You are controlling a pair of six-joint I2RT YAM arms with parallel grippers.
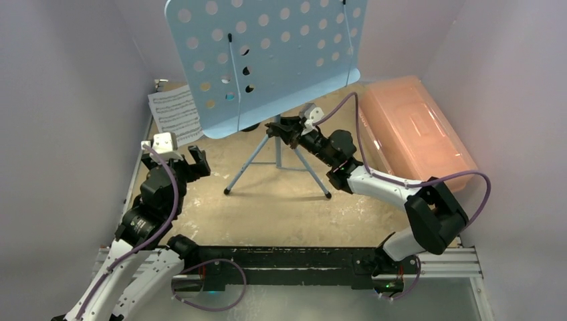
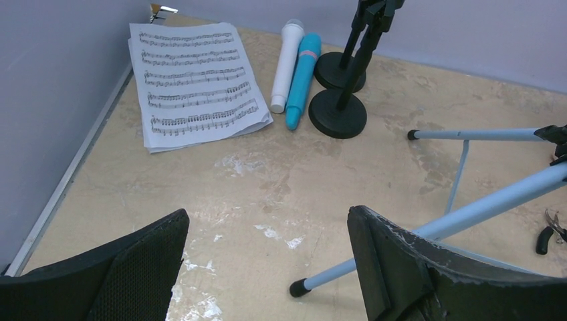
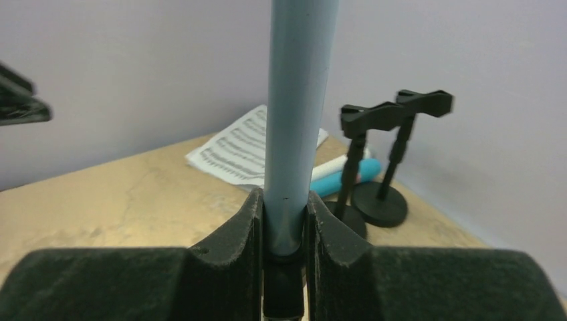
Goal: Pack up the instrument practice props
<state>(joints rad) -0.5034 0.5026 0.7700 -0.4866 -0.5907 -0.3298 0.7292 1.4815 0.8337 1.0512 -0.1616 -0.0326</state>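
Observation:
The light-blue perforated music rack (image 1: 261,60) stands upright on its tripod legs (image 1: 277,170) mid-table. My right gripper (image 1: 282,128) is shut on the rack's pole (image 3: 297,134), just above the tripod joint. Printed sheet-music pages (image 2: 197,83) lie at the far left. Beside them lie a white microphone (image 2: 286,63) and a blue microphone (image 2: 302,80), then two black round-based mic holders (image 2: 337,114). My left gripper (image 2: 267,217) hovers open over bare table, near one tripod foot (image 2: 299,287), holding nothing.
A pink translucent box (image 1: 418,127) with its lid on sits at the right, against the wall. Small black-handled pliers (image 2: 549,234) lie under the tripod. Walls close in the table on the left, back and right.

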